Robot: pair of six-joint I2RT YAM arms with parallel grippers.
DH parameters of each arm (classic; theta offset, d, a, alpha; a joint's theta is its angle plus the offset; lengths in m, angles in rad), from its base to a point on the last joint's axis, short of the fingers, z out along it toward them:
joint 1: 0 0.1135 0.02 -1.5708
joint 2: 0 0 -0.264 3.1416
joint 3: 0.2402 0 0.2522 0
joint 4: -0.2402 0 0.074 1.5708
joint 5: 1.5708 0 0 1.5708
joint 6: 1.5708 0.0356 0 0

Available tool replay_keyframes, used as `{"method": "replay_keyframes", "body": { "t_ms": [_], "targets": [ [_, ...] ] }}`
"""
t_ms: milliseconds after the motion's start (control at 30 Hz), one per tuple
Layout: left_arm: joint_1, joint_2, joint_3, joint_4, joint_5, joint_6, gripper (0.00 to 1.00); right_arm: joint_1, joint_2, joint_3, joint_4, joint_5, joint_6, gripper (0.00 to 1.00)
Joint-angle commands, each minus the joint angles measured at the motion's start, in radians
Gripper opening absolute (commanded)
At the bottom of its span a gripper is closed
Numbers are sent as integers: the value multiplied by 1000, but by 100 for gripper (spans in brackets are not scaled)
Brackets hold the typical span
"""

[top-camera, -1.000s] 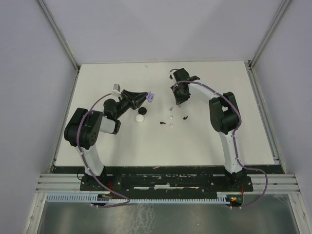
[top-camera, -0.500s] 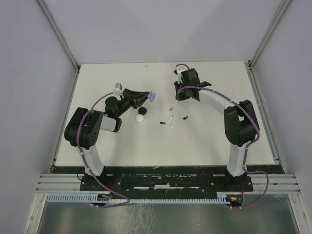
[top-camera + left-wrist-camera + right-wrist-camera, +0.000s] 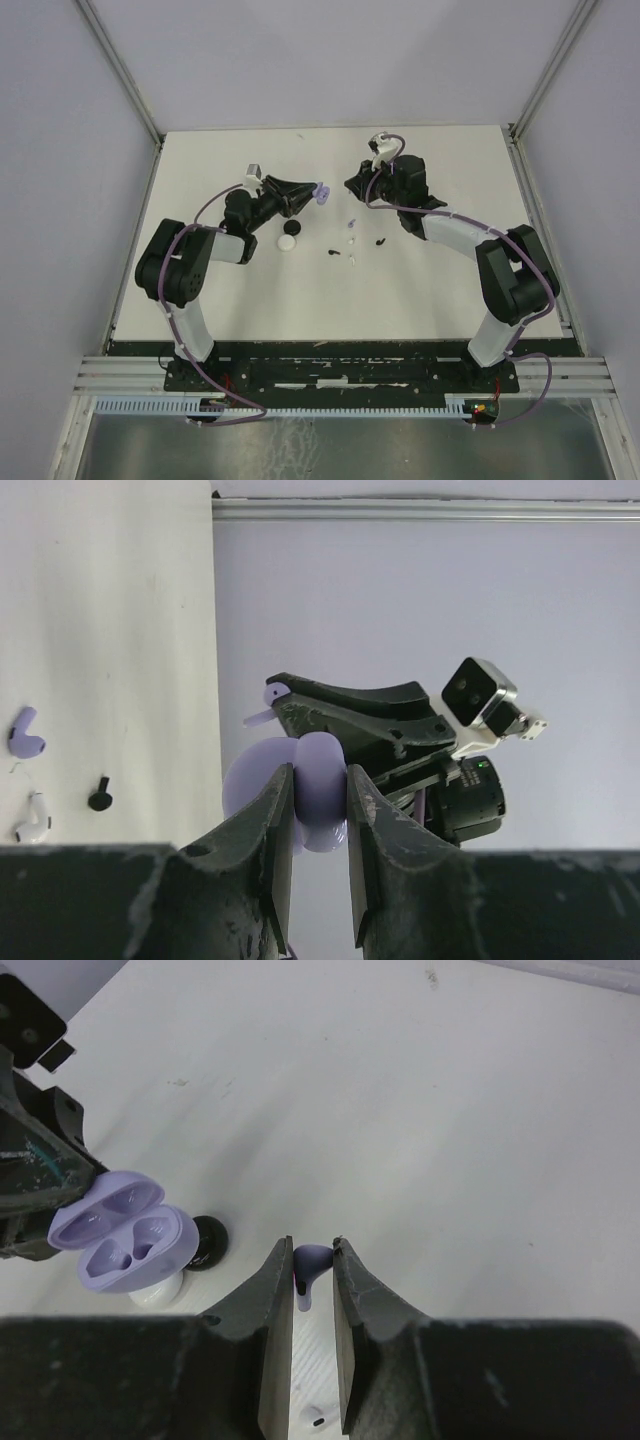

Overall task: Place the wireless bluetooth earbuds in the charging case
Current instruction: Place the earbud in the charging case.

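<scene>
Earbuds (image 3: 352, 241) lie loose on the table (image 3: 220, 290) in the top view, a small scatter of black, white and lilac pieces near the lilac charging case (image 3: 322, 193), on its side toward the arm bases. The left gripper (image 3: 314, 192) holds that case. The right gripper (image 3: 352, 186) hangs just beside the case, on its right. A white puck (image 3: 288, 241) and a black puck (image 3: 293, 229) sit near the case, toward the left arm's base.

From the left wrist, the left gripper's jaws are pressed onto the case's lid, which is hinged open. Just behind the case, the right gripper carries a lilac earbud (image 3: 265, 693), clear of the case.

From the right wrist, the right gripper's jaws stand almost together, pinching the lilac earbud between their tips. This earbud is to the right of the case and not touching it. The case's two hollow wells face up, and the pucks show just below the case.
</scene>
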Motion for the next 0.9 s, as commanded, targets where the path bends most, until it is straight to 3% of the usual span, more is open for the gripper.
{"method": "replay_keyframes", "body": {
  "t_ms": [0, 300, 867],
  "targets": [
    [-24, 12, 54, 24, -25, -80, 3, 13, -59, -74, 350, -75, 4, 2],
    [-47, 49, 57, 29, -39, -98, 3, 50, -98, -161, 512, -106, -56, 2],
    [-54, 57, 61, 79, -19, -157, 3, 92, -96, -178, 468, -95, -167, 2]
  ]
}}
